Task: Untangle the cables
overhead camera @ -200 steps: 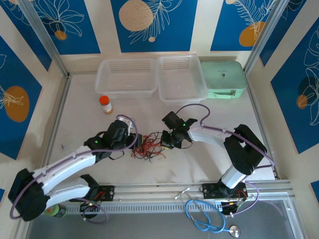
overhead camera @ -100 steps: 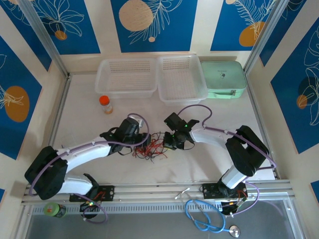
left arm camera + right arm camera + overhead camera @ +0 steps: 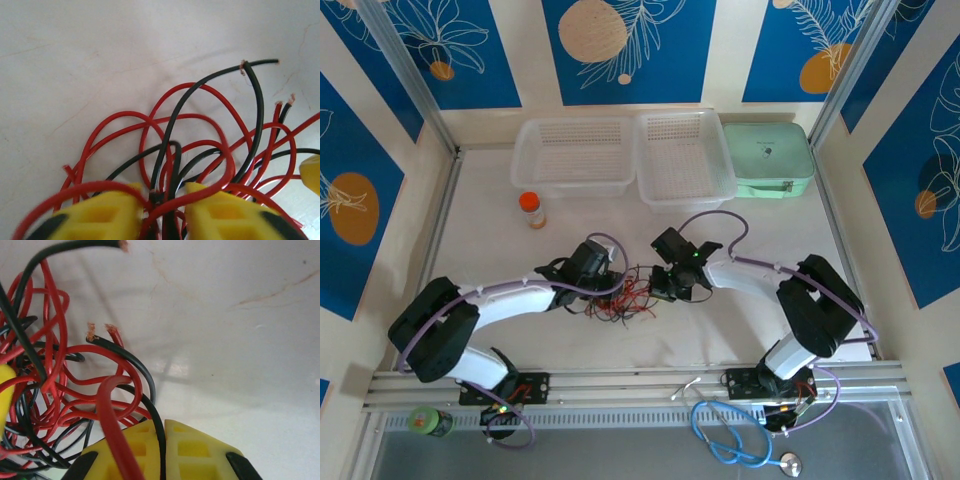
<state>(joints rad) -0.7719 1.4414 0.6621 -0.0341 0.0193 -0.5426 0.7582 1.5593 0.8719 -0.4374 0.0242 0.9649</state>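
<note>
While the cables point(image 3: 623, 293) are lying in a red-and-black tangle on the table point(image 3: 740, 320) between both arms, the right gripper point(image 3: 164, 430) is pressing its yellow fingers together on one black strand. The left gripper point(image 3: 164, 195) is reaching into the tangle, jaws slightly apart around several strands; can't tell if pinching.

We saw thin red and black cables point(image 3: 200, 148) looping over a white tabletop point(image 3: 100, 50) and between the left gripper's point(image 3: 165, 215) yellow fingers point(image 3: 100, 217).
</note>
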